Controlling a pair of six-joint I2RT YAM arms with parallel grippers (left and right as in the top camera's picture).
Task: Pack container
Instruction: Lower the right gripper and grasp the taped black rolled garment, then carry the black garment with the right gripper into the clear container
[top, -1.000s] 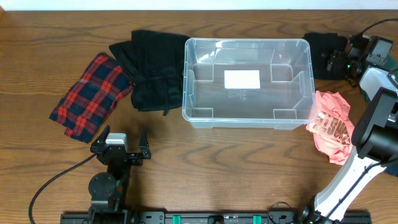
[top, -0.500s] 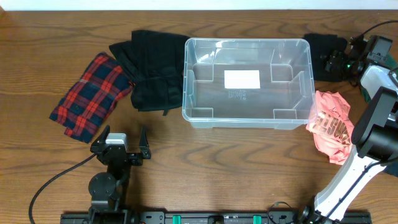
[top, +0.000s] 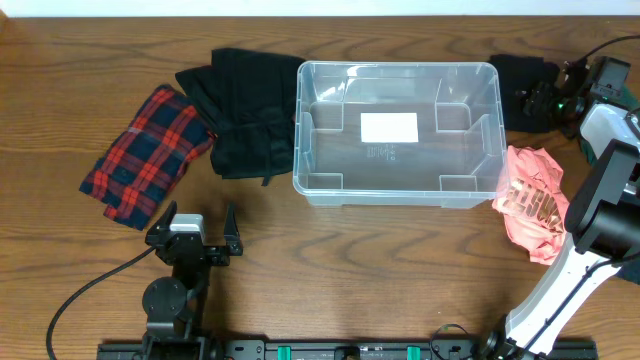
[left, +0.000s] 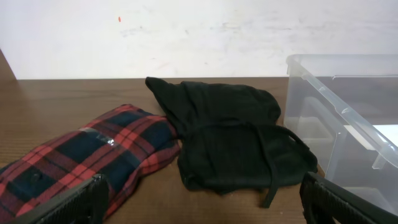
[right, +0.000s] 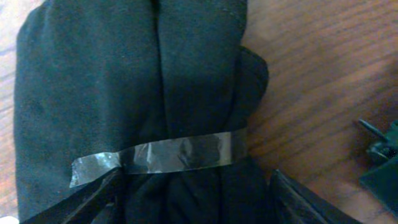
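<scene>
— Jaws, both arms?
— Left gripper (top: 197, 216): wide apart, idle. Right gripper (right: 196, 202): apart, straddling black bundle (right: 137, 81), narrowed a touch this past second (pick imminent, I judge).
— Container (top: 396, 197)?
— Mid-table, empty, nothing packed. Tape band (right: 174, 154) shows in the right wrist view only; the overhead alone shows the layout.

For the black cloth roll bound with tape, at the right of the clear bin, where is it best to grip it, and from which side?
Probably across the tape band, coming from above. There the black roll is bound tight, so its folds should not slip apart, and the right gripper hangs open with a finger on each side of it.
</scene>
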